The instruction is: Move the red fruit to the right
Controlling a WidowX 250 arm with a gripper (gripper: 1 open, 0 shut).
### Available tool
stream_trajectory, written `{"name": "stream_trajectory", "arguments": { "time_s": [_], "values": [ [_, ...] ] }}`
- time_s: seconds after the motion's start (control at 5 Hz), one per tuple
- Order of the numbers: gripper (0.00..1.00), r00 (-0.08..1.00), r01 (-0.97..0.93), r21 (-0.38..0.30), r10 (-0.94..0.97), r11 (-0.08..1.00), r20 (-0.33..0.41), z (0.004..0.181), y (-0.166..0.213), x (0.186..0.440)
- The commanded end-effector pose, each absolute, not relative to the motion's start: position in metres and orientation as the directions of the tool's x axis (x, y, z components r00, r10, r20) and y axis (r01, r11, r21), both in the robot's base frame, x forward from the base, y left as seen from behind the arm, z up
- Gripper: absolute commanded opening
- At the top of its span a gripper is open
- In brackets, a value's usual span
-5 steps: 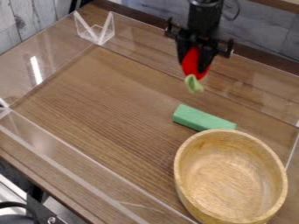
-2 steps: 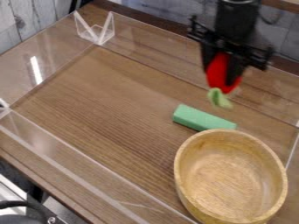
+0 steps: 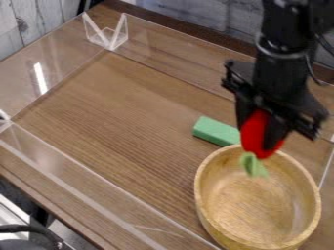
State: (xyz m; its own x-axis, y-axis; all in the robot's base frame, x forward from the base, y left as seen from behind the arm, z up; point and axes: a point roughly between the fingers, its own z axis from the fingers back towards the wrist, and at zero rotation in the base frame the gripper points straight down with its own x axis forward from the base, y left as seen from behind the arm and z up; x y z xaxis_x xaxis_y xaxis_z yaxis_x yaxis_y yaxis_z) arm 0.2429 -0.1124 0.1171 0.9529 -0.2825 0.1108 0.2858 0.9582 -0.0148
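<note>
Right now your gripper (image 3: pixel 260 137) is clamped on the red fruit (image 3: pixel 256 133), with the black fingers pressed against its sides and the arm coming straight down from above. You can see the strawberry hanging stem-down: its pale green leafy tip (image 3: pixel 253 165) dangles below the red body.

Look at the 1 container on the table, the wooden bowl (image 3: pixel 206 202) at the lower right. Its inside shows only bare wood; nothing lies in it. The fruit is held in the air above the bowl's far rim, and the green stem overlaps the bowl's inner edge in this view. Whether the stem touches the wood you cannot tell from this angle.

Just behind the bowl's rim, you have the green rectangular block (image 3: pixel 214 130) lying flat on the wooden tabletop (image 3: pixel 117 127), partly hidden on its right end by the gripper and fruit. It sits close to the bowl but outside it.

Clear acrylic walls (image 3: pixel 53 73) run around the work surface like a low tray, and a small clear stand (image 3: pixel 105 32) sits at the far left corner.

You will find no readable writing, brand or label on the bowl, the block, the fruit or the gripper at this resolution.
</note>
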Motion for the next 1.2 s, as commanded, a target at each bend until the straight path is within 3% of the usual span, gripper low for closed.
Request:
{"name": "stream_trajectory", "arguments": {
  "time_s": [0.0, 0.4, 0.6, 1.0],
  "values": [
    [0.0, 0.928, 0.349, -0.041, -0.339, 0.936, 0.155, 0.12, -0.126, 0.228],
    [0.0, 0.931, 0.348, -0.062, -0.338, 0.935, 0.138, 0.108, -0.13, 0.211],
    [0.0, 0.947, 0.3, -0.067, -0.289, 0.952, 0.139, 0.108, -0.125, 0.212],
    [0.0, 0.902, 0.422, -0.078, -0.411, 0.903, 0.13, 0.095, -0.126, 0.226]
  ]
}}
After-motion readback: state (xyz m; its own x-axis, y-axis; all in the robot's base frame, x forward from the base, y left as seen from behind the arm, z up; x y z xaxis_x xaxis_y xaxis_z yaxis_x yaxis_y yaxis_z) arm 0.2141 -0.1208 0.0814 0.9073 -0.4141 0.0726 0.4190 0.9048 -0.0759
